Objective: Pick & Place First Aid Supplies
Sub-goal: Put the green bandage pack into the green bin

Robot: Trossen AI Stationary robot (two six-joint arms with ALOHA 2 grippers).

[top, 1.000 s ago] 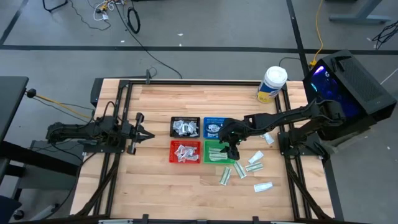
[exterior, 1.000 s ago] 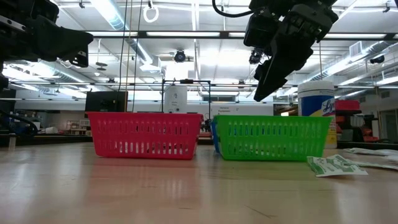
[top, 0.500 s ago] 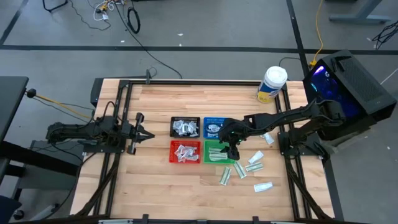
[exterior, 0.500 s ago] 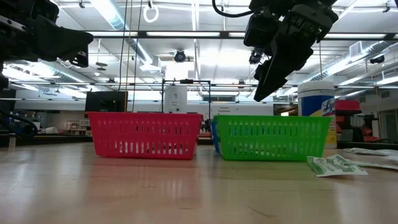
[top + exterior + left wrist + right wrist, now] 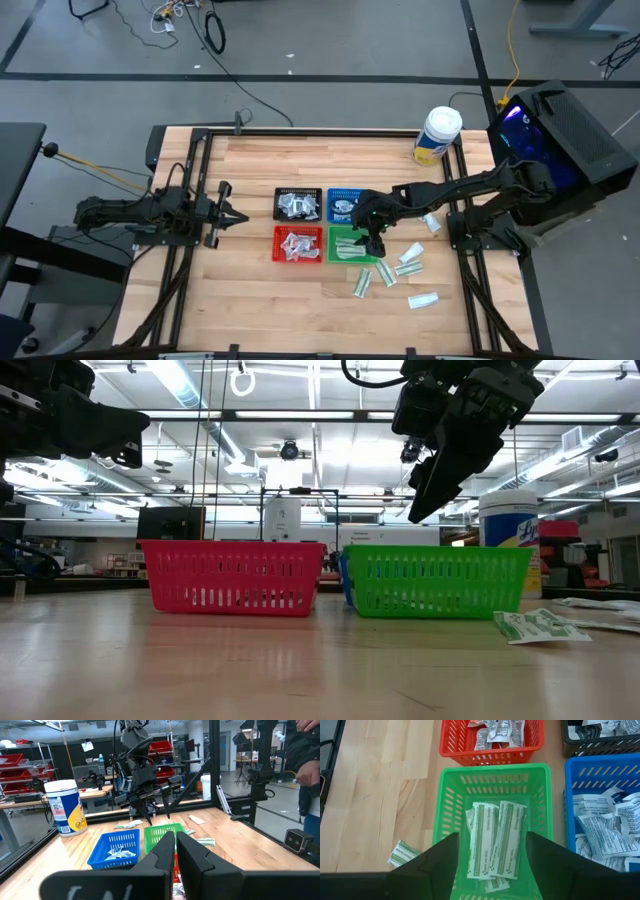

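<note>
Where the high view looks down, the right claw (image 5: 373,243) hangs spread and empty over the green tray (image 5: 350,245), the left claw (image 5: 232,216) pinched shut well apart. In the right wrist view, white-and-green packets (image 5: 496,841) lie inside that tray, squarish packets (image 5: 602,822) fill the blue tray (image 5: 580,775), and the red tray (image 5: 490,749) holds what seem similar ones.

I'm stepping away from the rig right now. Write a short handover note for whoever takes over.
Right gripper: open, empty, hanging over the green tray.
Left gripper: shut, waiting at the table's left side.
Done: white-and-green packets lie in the green tray; the red tray, blue tray and black tray also hold packets.
Left: several loose packets on the table right of the green tray still need sorting.
</note>
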